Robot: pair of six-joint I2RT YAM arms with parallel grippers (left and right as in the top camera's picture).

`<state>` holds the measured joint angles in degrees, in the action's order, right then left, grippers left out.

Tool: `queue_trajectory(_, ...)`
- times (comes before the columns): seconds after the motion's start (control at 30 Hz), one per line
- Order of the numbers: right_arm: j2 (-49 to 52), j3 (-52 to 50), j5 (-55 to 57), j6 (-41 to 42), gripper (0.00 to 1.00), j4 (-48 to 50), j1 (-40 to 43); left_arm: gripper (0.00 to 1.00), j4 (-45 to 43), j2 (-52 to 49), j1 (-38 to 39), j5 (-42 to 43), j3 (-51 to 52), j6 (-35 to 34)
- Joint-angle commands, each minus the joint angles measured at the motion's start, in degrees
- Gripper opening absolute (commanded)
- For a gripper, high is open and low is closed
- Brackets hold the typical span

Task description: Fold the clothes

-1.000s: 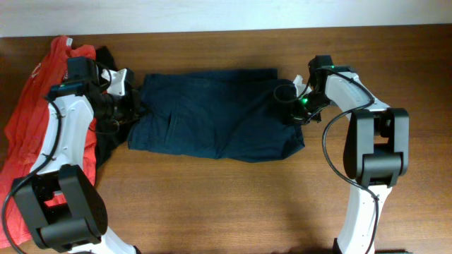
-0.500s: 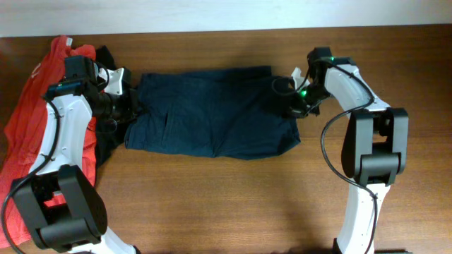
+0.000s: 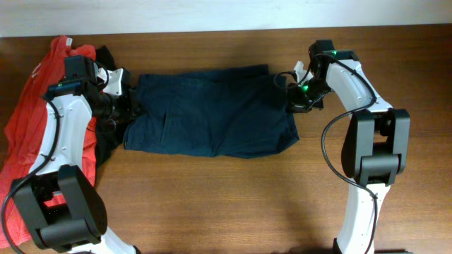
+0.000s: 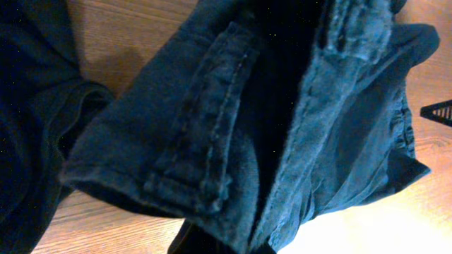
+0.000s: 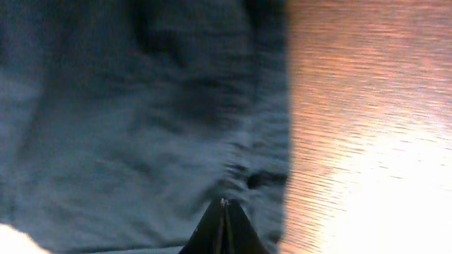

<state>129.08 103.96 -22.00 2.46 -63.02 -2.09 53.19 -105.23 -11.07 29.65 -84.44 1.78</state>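
Dark blue shorts (image 3: 212, 113) lie across the back of the wooden table, their left end held up off it. My left gripper (image 3: 128, 107) is shut on their left edge; the left wrist view shows the hemmed denim edge (image 4: 212, 141) bunched over the fingers (image 4: 226, 243). My right gripper (image 3: 293, 99) is shut and empty, just above the shorts' right edge. A red garment (image 3: 35, 120) and a black garment (image 3: 106, 141) lie heaped at the far left.
The wooden table (image 3: 226, 204) extends in front of the shorts. A white wall edge runs along the back. The red and black clothes crowd the left arm's side.
My right gripper has lifted a little, and the shorts have shifted back and a little left. The right edge has moved from about mid-table towards the back, and the cloth lies flatter.
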Motion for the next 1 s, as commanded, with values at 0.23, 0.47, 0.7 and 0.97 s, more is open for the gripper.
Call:
queue_trajectory(0.23,1.92,0.63,5.79,-1.6,0.04,0.2,-0.52,0.01,0.02,1.9,-0.39,-0.57,-1.92,0.44)
queue_trajectory(0.47,1.92,0.46,5.09,-2.23,0.04,0.85,-0.59,0.0,0.02,1.9,-0.33,-0.57,-1.92,0.42)
queue_trajectory(0.7,1.92,0.31,4.87,-2.73,0.04,2.51,-1.9,0.0,0.37,1.9,-0.33,-0.55,-1.92,0.44)
queue_trajectory(0.97,2.32,-0.96,4.9,-2.84,0.04,5.01,-3.04,0.0,0.94,1.9,-0.33,-0.57,-1.92,0.44)
